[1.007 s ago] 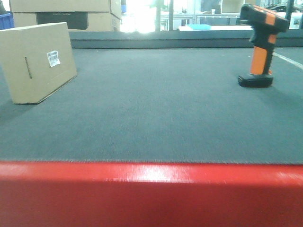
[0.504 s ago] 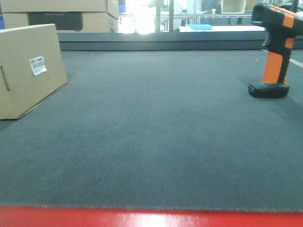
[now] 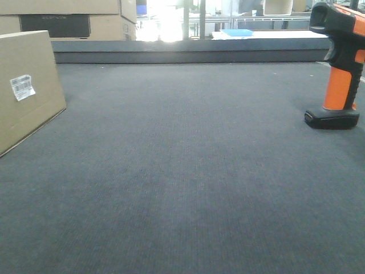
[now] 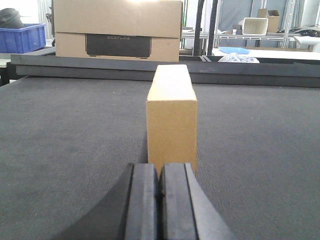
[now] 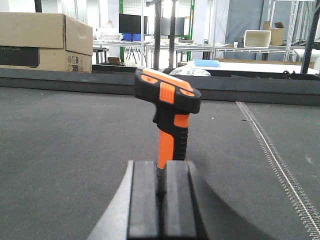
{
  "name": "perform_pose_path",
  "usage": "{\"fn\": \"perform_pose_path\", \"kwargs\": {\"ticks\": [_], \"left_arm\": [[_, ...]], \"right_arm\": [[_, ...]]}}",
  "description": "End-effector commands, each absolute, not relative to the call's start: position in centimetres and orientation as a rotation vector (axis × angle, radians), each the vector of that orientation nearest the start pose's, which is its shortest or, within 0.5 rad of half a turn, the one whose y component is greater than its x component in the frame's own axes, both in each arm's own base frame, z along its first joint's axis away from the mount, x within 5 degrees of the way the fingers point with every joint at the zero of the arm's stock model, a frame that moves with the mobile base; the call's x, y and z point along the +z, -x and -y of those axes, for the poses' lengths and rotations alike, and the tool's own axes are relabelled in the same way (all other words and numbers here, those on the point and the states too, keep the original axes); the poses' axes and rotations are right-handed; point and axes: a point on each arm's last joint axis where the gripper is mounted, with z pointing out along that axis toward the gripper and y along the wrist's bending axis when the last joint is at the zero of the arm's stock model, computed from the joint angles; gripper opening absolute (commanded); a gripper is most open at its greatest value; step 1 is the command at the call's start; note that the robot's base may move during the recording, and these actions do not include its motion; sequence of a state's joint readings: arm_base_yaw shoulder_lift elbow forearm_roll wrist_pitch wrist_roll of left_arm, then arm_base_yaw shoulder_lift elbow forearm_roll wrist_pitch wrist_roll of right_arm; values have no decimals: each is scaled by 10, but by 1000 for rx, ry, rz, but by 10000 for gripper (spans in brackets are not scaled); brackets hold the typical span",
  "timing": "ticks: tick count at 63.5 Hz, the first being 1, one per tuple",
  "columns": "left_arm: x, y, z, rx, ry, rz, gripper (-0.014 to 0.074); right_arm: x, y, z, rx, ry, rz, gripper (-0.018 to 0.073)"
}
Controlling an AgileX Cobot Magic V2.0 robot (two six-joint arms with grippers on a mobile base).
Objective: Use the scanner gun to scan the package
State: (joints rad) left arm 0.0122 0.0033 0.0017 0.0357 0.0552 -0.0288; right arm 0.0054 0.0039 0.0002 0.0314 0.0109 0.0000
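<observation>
The tan package (image 3: 25, 85) stands on edge at the left of the dark mat, its white barcode label (image 3: 22, 87) on the broad face; the left wrist view shows its narrow end (image 4: 171, 117) straight ahead. My left gripper (image 4: 159, 172) is shut and empty, a short way in front of that end. The orange and black scanner gun (image 3: 339, 68) stands upright on its black foot at the far right. In the right wrist view the scanner gun (image 5: 170, 117) stands just beyond my right gripper (image 5: 160, 170), which is shut with nothing between its fingers.
Large cardboard boxes (image 4: 118, 30) with dark printed panels are stacked behind the mat's raised back edge (image 3: 188, 55). A blue crate (image 4: 22, 37) sits at the back left. A white stitched line (image 5: 272, 155) runs along the mat on the right. Shelving stands beyond.
The front view has moved forward: the red front edge has dropped out of the frame, the package has slid left and the scanner gun right, both looming larger.
</observation>
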Motion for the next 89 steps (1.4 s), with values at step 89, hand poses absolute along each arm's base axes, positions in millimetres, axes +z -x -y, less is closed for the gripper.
{"fn": "perform_pose_path", "kwargs": {"ticks": [89], "left_arm": [[237,-49,-1,17,21,-1575,-111]], "right_arm": [[214,-56,-1,33,-16,-1475,-162]]}}
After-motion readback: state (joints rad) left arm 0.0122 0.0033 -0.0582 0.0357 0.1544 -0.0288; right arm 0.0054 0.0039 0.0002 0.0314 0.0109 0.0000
